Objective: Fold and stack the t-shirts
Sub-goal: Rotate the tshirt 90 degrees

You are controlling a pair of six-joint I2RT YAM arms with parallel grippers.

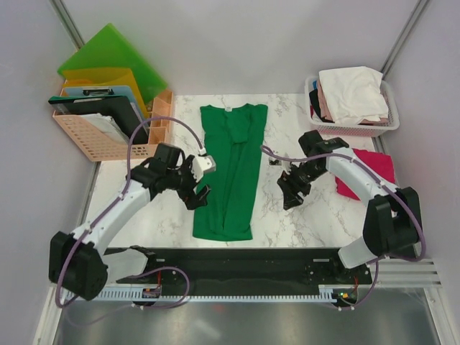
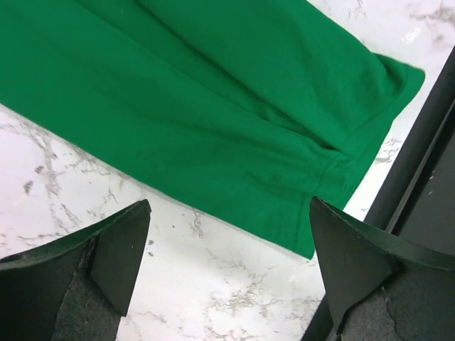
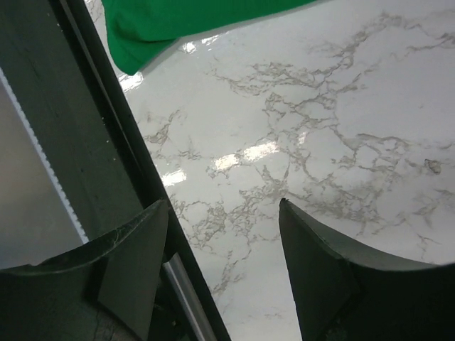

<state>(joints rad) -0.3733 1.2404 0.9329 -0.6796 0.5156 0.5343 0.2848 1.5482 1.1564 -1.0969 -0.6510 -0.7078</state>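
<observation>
Currently the green t-shirt (image 1: 231,172) lies centred on the surface (image 1: 309,219), long axis running near-to-far, its left edge just beside my wide-open, empty left hand (image 1: 199,192), while my right hand (image 1: 291,195), also open and empty, hangs farther off.

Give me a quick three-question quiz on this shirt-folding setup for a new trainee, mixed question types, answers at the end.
1. True or false: the left end effector is shut on the green t-shirt.
2. Where does the magenta t-shirt lie? A) in the left end effector; B) on the table, at its right side; C) under the green t-shirt.
3. Fill in: the green t-shirt lies ___ the left end effector and the right end effector.
Key: 1 false, it is open and empty. 2 B. 3 between.
</observation>
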